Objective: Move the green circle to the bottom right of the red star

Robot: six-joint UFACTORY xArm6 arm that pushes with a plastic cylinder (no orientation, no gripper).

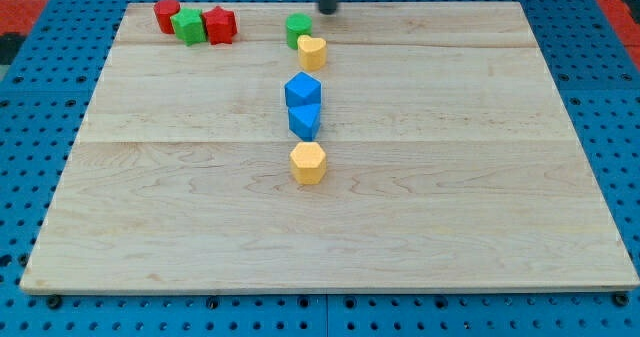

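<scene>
The green circle stands near the board's top edge, just left of centre, touching a yellow heart below and to its right. The red star is at the top left, touching a green block on its left, with a red cylinder further left. My tip is at the top edge, just to the upper right of the green circle, a short gap away from it.
A blue block and a blue block touch each other in the board's middle. A yellow hexagon lies just below them. The wooden board lies on a blue pegboard.
</scene>
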